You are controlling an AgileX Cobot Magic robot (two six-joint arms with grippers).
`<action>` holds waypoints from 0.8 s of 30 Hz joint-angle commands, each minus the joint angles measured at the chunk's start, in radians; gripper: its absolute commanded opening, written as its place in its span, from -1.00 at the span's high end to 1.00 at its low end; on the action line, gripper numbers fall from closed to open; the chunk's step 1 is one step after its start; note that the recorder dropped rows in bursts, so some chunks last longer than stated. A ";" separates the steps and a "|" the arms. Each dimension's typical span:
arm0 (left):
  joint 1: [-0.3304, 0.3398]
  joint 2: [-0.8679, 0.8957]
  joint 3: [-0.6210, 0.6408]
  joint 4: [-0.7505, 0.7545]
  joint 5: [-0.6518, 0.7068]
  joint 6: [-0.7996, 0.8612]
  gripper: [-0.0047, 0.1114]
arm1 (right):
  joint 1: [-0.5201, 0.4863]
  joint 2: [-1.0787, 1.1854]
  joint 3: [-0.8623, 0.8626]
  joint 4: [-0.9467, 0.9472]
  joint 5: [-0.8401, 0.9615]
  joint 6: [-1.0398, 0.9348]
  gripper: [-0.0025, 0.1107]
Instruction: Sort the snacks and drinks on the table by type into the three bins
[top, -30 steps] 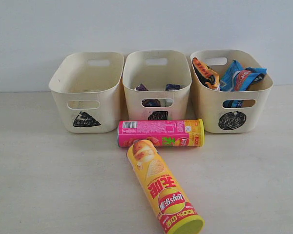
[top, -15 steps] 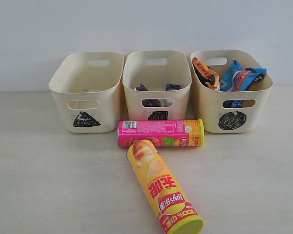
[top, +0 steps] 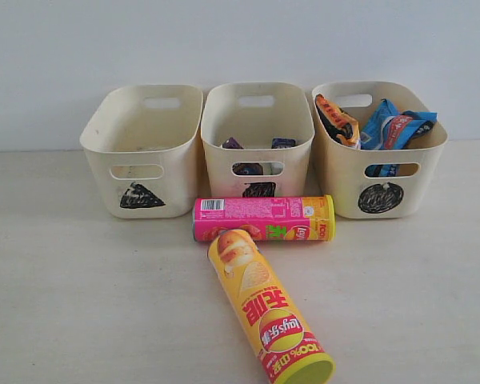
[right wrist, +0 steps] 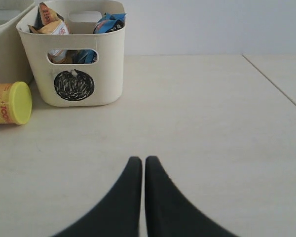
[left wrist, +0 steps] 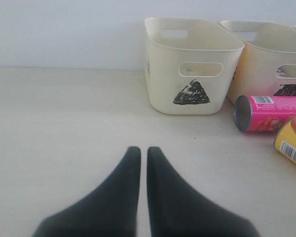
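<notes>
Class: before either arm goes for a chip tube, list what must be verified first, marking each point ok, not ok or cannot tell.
1. Left gripper open for a grasp: not ok, shut, holding nothing.
2. Right gripper open: not ok, shut, holding nothing.
3. Pink chip tube and yellow chip tube free on the table: ok, both on their sides.
4. Tubes apart: not ok, the yellow one's end seems to lie against the pink one.
5. Room in the triangle bin: ok, nothing shows inside.
6. Other bins sorted: ok, dark boxes in the square bin, packets in the circle bin.
</notes>
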 commanded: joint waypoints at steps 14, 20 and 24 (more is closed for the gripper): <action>0.002 -0.004 -0.004 0.050 -0.134 0.051 0.85 | 0.001 -0.006 0.004 -0.008 0.000 0.000 0.96; 0.002 -0.004 -0.004 0.050 -0.403 0.018 0.85 | 0.001 -0.006 0.004 -0.008 0.000 0.000 0.96; 0.002 -0.004 -0.004 0.050 -0.514 -0.155 0.85 | 0.001 -0.006 0.004 -0.008 0.000 0.000 0.96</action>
